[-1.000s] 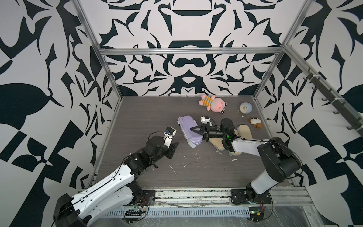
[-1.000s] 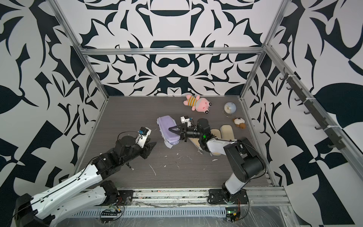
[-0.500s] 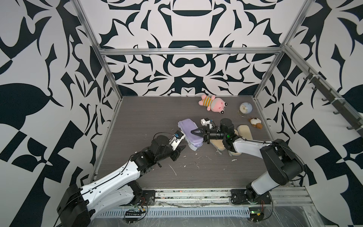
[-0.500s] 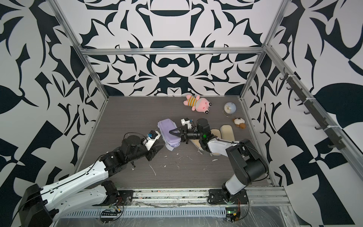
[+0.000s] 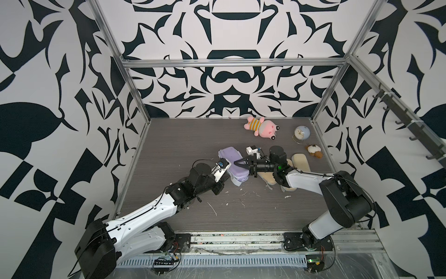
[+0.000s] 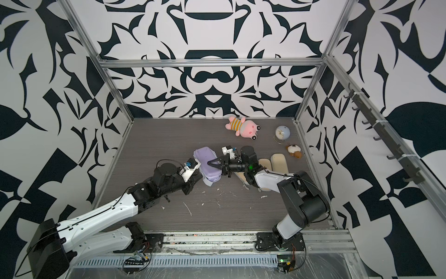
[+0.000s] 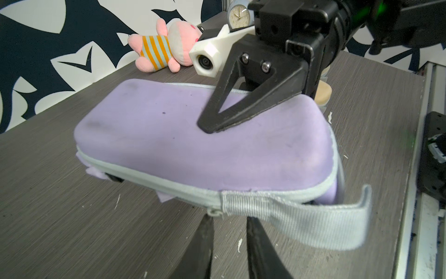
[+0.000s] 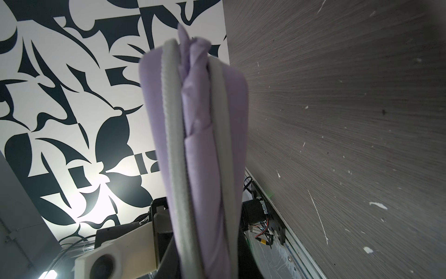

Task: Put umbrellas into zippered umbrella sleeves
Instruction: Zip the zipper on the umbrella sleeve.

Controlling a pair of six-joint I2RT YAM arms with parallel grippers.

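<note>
The lavender sleeve (image 7: 169, 135) lies half-closed, lavender umbrella (image 8: 198, 116) fabric bulging from its gap; beige sleeves (image 5: 300, 161) lie nearby.

Only the clock (image 7: 237, 17) shows dial numerals, too small to read.

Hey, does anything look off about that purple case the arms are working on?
Yes. The lavender sleeve isn't closed cleanly: bunched umbrella fabric bulges out between its two zip edges. Also, white flecks litter the tabletop.
</note>
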